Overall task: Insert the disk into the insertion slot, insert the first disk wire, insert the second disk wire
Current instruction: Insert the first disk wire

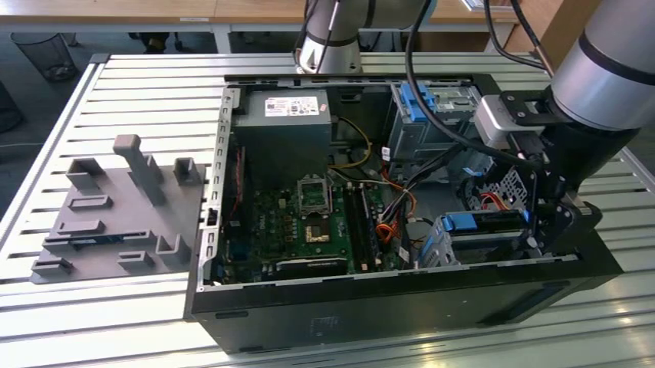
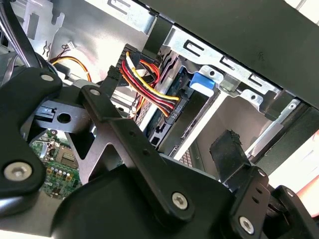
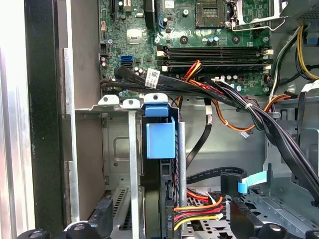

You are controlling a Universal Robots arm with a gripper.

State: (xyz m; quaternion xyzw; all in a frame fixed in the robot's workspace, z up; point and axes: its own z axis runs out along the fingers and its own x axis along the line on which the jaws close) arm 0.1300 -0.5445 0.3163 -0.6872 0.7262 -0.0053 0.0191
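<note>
Spread and empty, my fingers (image 2: 230,151) hover by the disk (image 3: 160,140) seated in its slot (image 3: 115,149); coloured wire (image 3: 199,208) looks plugged, black wire (image 3: 232,179) loose.

No print is legible: the white label (image 1: 291,106) on the power supply (image 1: 281,149) (likewise a cable tag (image 3: 152,75)) is unreadable.

We saw a table (image 1: 133,84) made of pale metal slats with thin gaps between them. A big black computer box (image 1: 409,307) lay on it with its open side up, toward the exterior view's right. A flat grey plastic plate (image 1: 113,222) with little posts sat on the slats just beside the box, at the exterior view's left
</note>
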